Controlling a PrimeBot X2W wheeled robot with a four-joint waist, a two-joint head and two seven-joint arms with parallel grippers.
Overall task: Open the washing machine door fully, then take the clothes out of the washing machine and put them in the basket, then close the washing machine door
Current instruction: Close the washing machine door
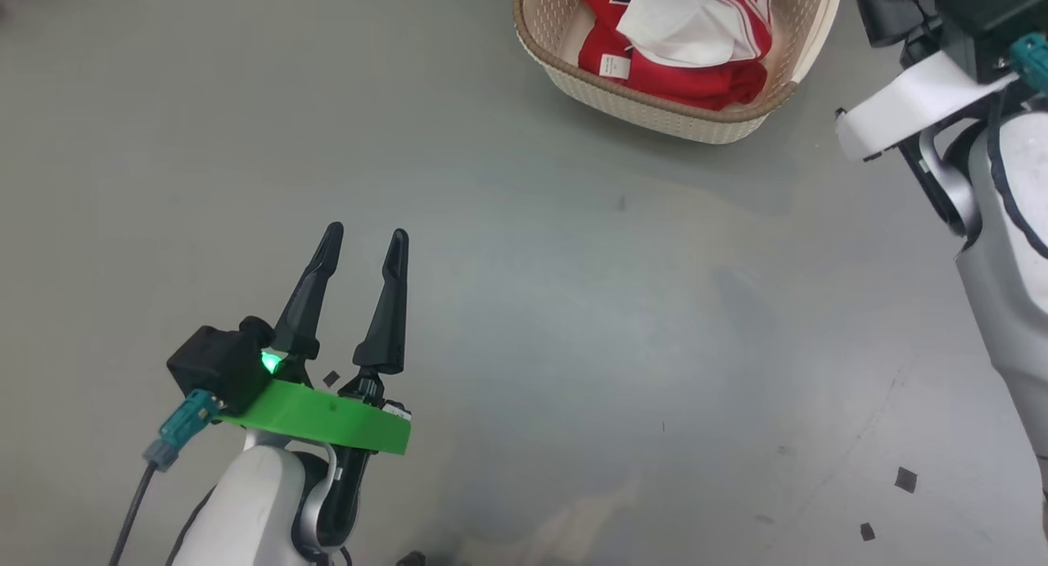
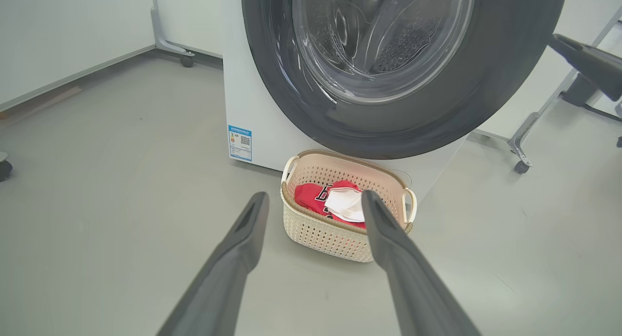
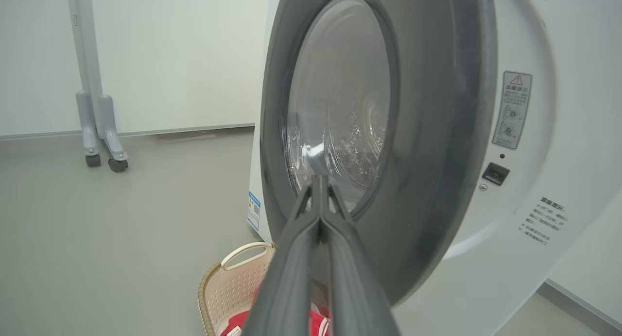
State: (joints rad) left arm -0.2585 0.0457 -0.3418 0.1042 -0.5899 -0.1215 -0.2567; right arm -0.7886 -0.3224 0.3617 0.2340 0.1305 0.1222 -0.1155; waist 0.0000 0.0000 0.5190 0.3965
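Left tool (image 1: 366,238) spread, empty, parked low over the grey floor (image 1: 205,140) - clear of the door's swing, I'd say. Cream perforated plastic basket with brown woven-look rim (image 1: 655,115) sits just in front of the white front-loading washing machine (image 2: 252,107), red and white clothes (image 1: 655,66) piled inside, so unloading looks done. Right tool (image 3: 317,156) pressed together, holding nothing, tips at the glass of the round black-rimmed door (image 3: 437,180), which stands ajar - shut fingers make a stiff pusher. Can't confirm contact. Latch slot (image 3: 495,173) exposed.
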